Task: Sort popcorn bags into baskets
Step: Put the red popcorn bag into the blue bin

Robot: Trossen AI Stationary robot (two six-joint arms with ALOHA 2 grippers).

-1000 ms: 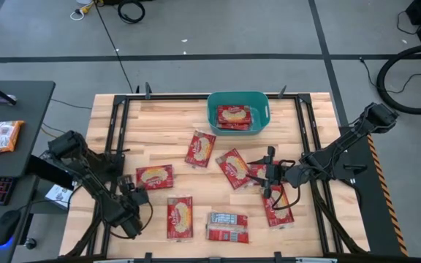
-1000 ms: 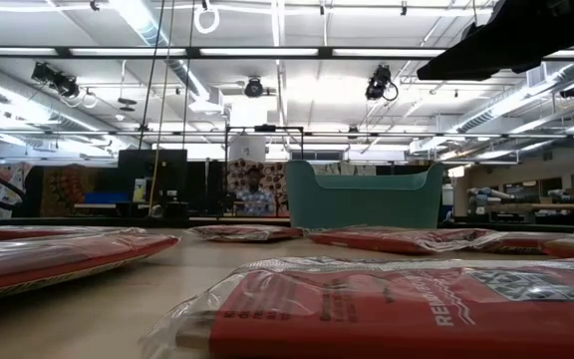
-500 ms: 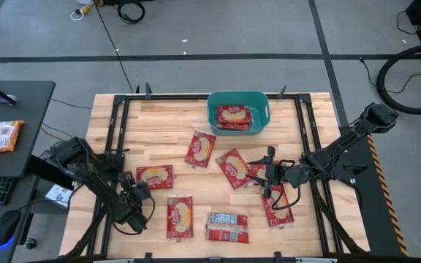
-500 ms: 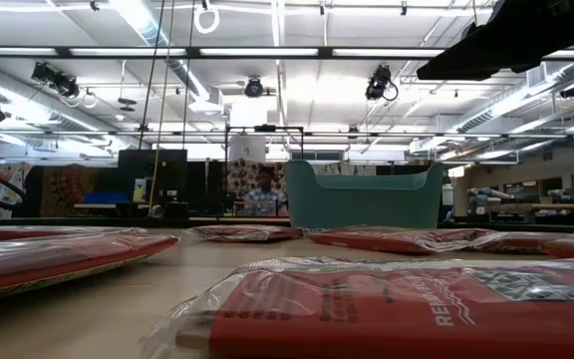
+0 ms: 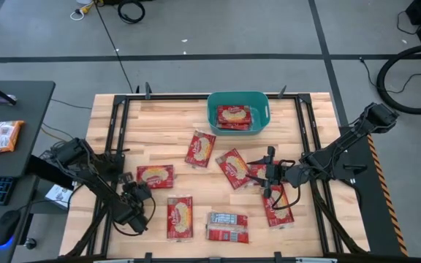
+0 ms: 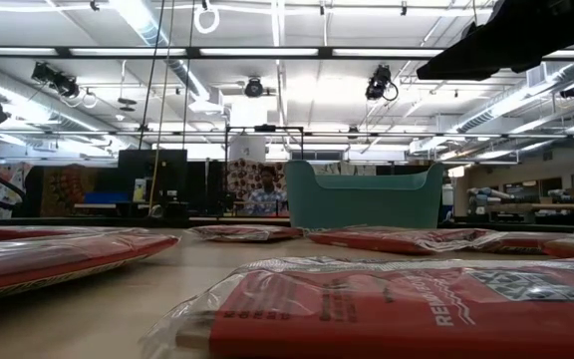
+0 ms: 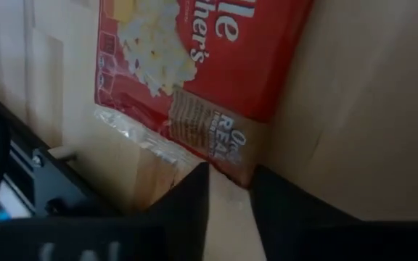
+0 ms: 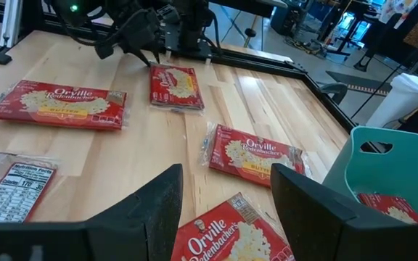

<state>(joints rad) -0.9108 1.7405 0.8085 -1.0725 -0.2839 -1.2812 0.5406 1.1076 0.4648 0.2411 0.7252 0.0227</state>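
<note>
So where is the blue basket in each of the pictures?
High view: the teal basket sits at the table's far edge, in the middle, with popcorn bags inside.
Low view: it stands at the picture's centre, behind the flat bags.
Left wrist view: not in it.
Right wrist view: its rim shows at the right edge.
Shared landmark: the wooden table.

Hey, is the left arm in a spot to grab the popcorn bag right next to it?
Probably yes. The left claw sits low at the edge of that popcorn bag, fingers close together by its clear wrapper, with the bag's edge between them.
</note>
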